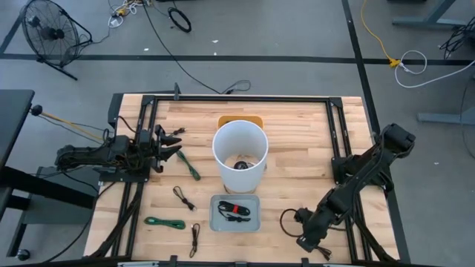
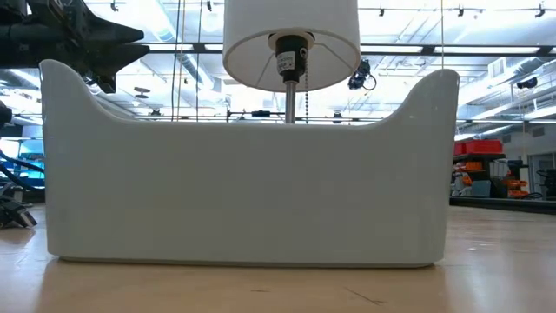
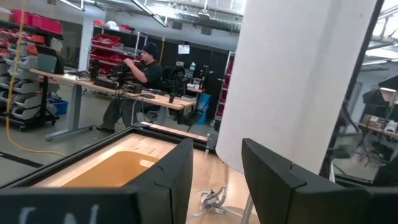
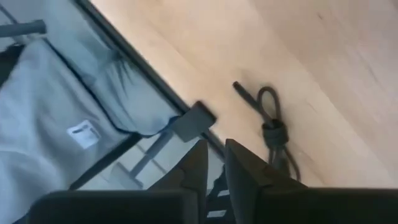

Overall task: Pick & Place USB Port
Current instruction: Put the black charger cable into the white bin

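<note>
A grey tray (image 1: 214, 215) near the table's near edge holds a black cable with a red band (image 1: 236, 211). Loose bundled cables lie on the wood: green ones (image 1: 190, 166) (image 1: 165, 222) and black ones (image 1: 183, 197) (image 1: 194, 239). My left gripper (image 1: 175, 146) (image 3: 217, 146) hovers open at the table's left, pointing at a white lampshade (image 1: 239, 152) (image 3: 298, 81). My right gripper (image 1: 303, 242) (image 4: 216, 149) is at the near right edge, fingers almost together, with nothing visible between them. A black bundled cable (image 4: 272, 130) lies on the wood ahead of it.
The white lamp (image 2: 291, 39) stands mid-table, behind the tray's wall (image 2: 243, 191), which fills the low view. An orange tray (image 1: 240, 119) (image 3: 118, 168) lies beyond the lamp. A black frame (image 1: 245, 99) rims the table. A person sits at a bench in the room behind.
</note>
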